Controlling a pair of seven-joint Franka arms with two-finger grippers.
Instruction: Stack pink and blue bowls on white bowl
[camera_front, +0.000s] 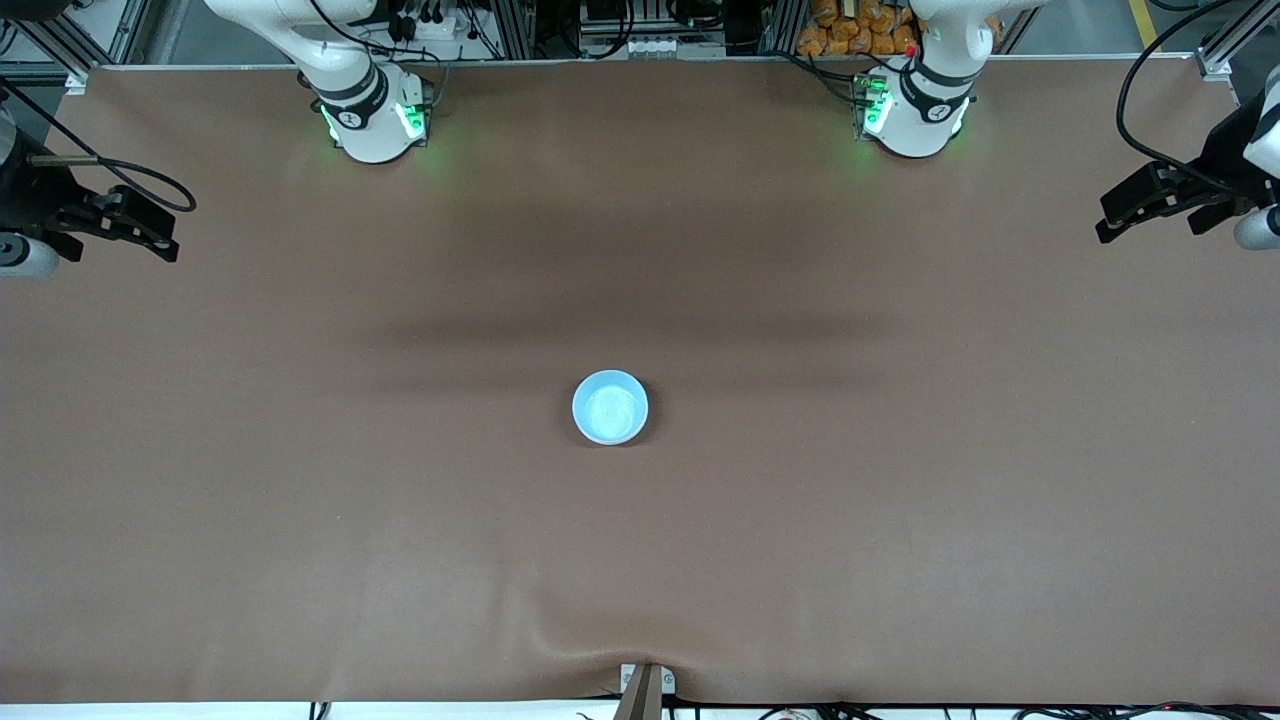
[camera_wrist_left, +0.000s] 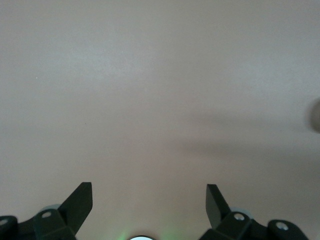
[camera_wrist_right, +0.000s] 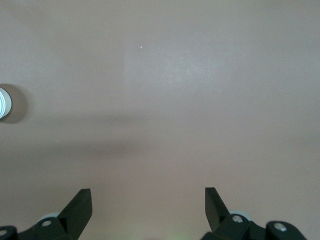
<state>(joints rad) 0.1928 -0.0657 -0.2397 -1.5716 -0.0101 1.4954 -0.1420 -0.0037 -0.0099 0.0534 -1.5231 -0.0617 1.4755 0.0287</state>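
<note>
A light blue bowl (camera_front: 610, 407) sits upright in the middle of the brown table (camera_front: 640, 560). From above only this bowl shows; the pink bowl and the white bowl are hidden. A sliver of the bowl with layered pale rims (camera_wrist_right: 4, 102) shows at the edge of the right wrist view. My right gripper (camera_front: 165, 235) (camera_wrist_right: 148, 197) hangs open and empty toward the right arm's end of the table. My left gripper (camera_front: 1103, 222) (camera_wrist_left: 149, 192) hangs open and empty toward the left arm's end. Both are well away from the bowl.
Both arm bases (camera_front: 372, 115) (camera_front: 915, 110) stand along the table edge farthest from the front camera, glowing green. A small bracket (camera_front: 645, 685) sits at the nearest edge, where the cloth wrinkles. Brown cloth lies all round the bowl.
</note>
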